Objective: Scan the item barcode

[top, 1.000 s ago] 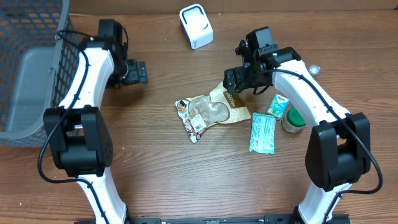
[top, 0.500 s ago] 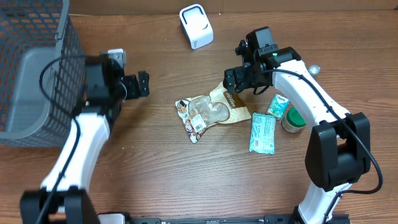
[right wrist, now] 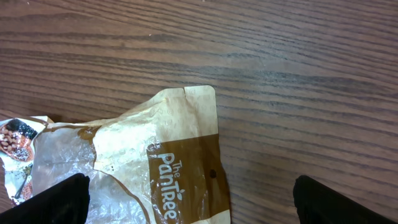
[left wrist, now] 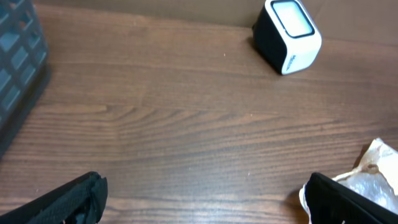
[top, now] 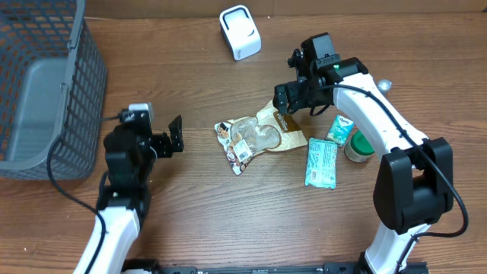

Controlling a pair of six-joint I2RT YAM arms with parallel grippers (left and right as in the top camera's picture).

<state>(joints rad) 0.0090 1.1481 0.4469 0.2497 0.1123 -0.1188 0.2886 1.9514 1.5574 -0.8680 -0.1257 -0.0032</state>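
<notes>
Overhead, the brown snack bag (top: pixel 259 135) lay flat near the middle of the table (top: pixel 228 221), its clear window facing up. The right wrist view showed its printed top corner (right wrist: pixel 168 155) on the wood. The right gripper (top: pixel 293 99) hung at that corner with its jaws spread wide, gripping nothing. A teal packet (top: pixel 321 162), a small carton (top: pixel 340 129) and a green-lidded jar (top: pixel 359 147) sat close together beside the bag, near the right arm. The left gripper (top: pixel 173 135) was apart from the bag on its other side, jaws also spread and empty. The white scanner (top: pixel 240 32) stood at the table's far edge, and a plastic basket (top: pixel 46 99) sat beyond the left arm.
</notes>
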